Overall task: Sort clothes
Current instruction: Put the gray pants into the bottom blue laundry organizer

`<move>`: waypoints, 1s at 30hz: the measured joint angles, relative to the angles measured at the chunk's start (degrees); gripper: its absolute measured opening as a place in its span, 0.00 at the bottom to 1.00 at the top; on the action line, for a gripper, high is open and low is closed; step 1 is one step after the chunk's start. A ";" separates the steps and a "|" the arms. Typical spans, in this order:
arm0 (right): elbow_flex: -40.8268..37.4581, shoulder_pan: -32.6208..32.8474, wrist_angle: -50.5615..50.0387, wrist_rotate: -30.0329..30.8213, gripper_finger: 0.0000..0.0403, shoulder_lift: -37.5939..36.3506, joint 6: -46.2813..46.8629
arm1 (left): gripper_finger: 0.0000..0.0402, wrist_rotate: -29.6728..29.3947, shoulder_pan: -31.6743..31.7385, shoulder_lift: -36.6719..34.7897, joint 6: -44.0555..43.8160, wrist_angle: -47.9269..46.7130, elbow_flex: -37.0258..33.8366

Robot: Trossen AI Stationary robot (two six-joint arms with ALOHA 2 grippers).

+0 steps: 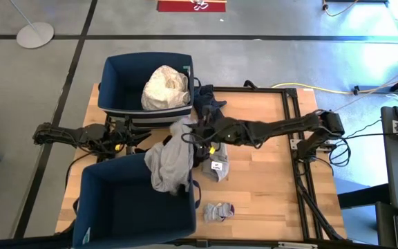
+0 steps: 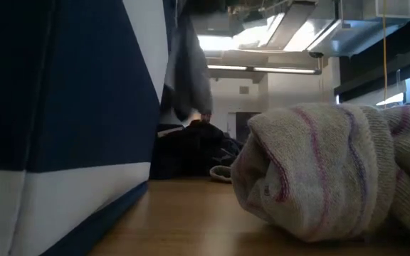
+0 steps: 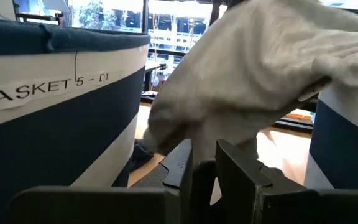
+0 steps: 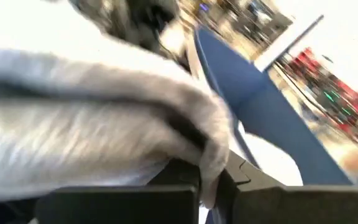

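R pincer (image 1: 191, 138) clamped on grey garment (image 1: 171, 162).

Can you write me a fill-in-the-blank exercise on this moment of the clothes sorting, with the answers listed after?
1. The right gripper is shut on a light ____ garment.
2. That garment hangs over the rim of the near bin, which otherwise looks ____.
3. The far bin holds a bundled ____ garment.
4. A folded striped sock lies on the ____ by the near bin.

Missing words: grey; empty; cream; table
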 joint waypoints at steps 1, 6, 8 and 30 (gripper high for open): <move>1.98 0.00 -0.92 -1.68 0.02 0.31 -0.52 | 0.15 0.01 0.00 0.00 0.00 0.11 0.00; 9.55 0.04 -3.73 -6.63 0.02 0.83 -1.24 | 0.15 0.01 -0.01 0.00 -0.09 0.19 0.00; 11.36 0.04 -3.17 -9.90 0.02 0.72 0.05 | 0.15 0.01 -0.02 0.00 -0.13 0.37 0.00; 13.03 9.57 3.39 -40.15 0.03 4.88 -0.49 | 0.15 0.01 -0.02 -0.04 -0.23 0.65 0.00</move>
